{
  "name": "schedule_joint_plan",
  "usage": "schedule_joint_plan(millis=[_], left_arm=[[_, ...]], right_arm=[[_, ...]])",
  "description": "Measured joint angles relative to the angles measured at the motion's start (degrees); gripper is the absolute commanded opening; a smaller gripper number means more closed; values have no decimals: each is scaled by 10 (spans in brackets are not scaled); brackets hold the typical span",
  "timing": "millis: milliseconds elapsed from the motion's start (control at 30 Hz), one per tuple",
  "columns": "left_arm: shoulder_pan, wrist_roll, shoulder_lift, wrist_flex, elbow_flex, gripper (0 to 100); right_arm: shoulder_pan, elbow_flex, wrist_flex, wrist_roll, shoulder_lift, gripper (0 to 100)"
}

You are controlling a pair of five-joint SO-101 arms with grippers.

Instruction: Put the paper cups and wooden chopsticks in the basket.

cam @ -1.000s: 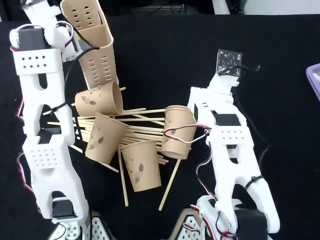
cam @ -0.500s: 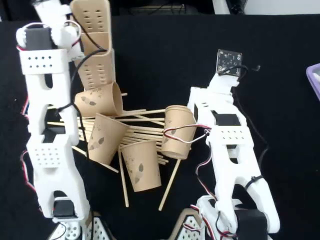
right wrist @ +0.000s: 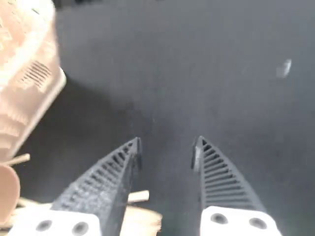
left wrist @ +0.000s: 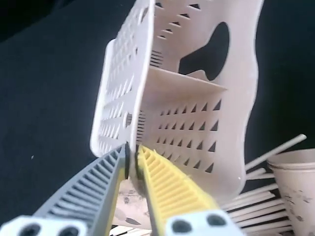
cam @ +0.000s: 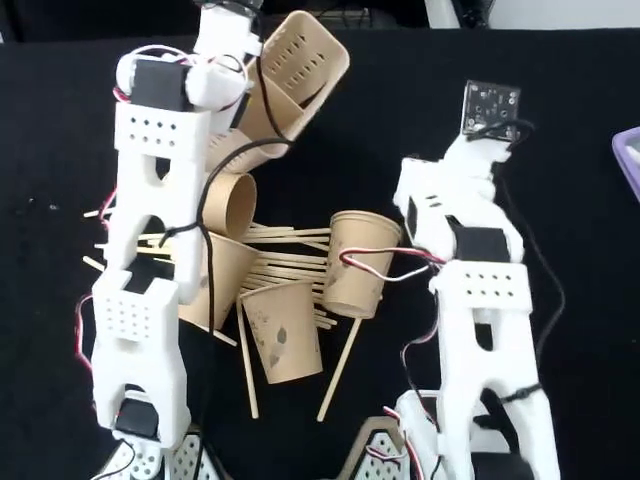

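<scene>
Beige and perforated, the divided plastic basket (left wrist: 197,123) looked light and stiff, yet thin enough to flex, so I judged its wall edge the best place to pinch. My left pincer (left wrist: 130,150) was closed tight on that thin wall, holding the basket tilted at the upper middle of the high view, just above the heap. Four brown paper cups (cam: 362,262) with dark speckles lay on their sides at centre frame, light and easily crushed; I reckoned a gentle grip across a rim would suit. Under them sprawled pale wooden chopsticks (cam: 295,240), thin, stiff, likely to roll. My right pincer (right wrist: 165,145) hung open and empty over the black bench (right wrist: 197,73).
</scene>
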Motion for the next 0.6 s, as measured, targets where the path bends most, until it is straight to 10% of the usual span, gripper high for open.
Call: schedule_joint_plan(millis=[600], left_arm=[[87,0,-33,5,75,29]], right_arm=[[-55,-265,-70,117,320,328]])
